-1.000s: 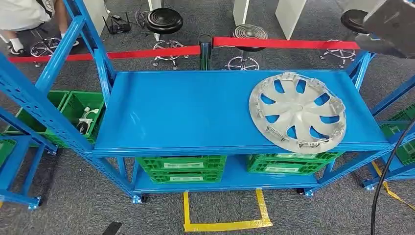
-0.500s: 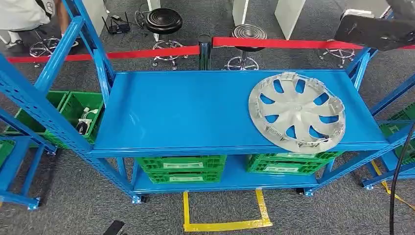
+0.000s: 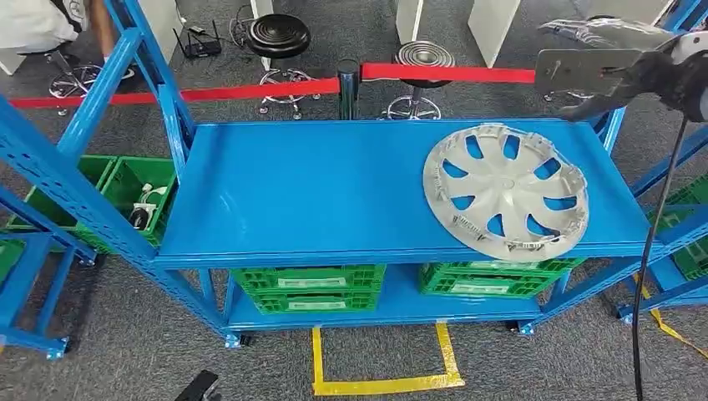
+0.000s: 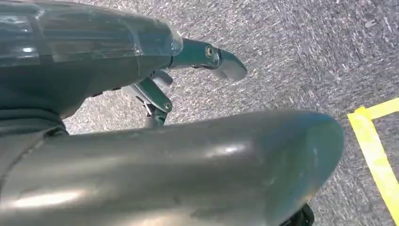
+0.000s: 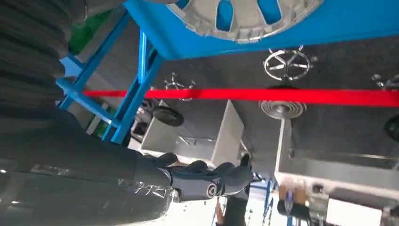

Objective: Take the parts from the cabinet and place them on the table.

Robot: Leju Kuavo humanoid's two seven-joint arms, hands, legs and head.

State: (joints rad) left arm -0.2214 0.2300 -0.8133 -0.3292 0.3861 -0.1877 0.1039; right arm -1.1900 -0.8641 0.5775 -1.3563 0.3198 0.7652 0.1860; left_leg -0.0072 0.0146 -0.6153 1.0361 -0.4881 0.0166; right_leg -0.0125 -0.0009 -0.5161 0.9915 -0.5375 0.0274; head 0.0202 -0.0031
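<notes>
- A yellow tape outline [image 3: 384, 368] is stuck to the grey carpet just in front of the blue shelving unit [image 3: 334, 251].
- The left hand [image 4: 188, 66] hangs over the carpet beside a strip of the same yellow tape; it holds nothing, and the fingers that show are apart.
- On the unit's lower shelf, two stacks of green crates [image 3: 311, 288] sit side by side, one under the middle, one under the right.
- On the top shelf, a silver hubcap [image 3: 505, 192] lies flat at the right end, its near rim reaching the shelf's front edge; the right wrist view shows its rim too.
- To the left, more green crates [image 3: 125, 188] sit low in a neighbouring rack.
- The right hand [image 3: 584, 71] is raised above the far right corner of the shelf, clear of the hubcap. I cannot tell how its fingers lie.
- Behind the unit, a red barrier tape [image 3: 250, 89] runs across from a dark post [image 3: 350, 83].
- Farther back stand black stools [image 3: 280, 38], and a person [image 3: 42, 25] at the far left.
</notes>
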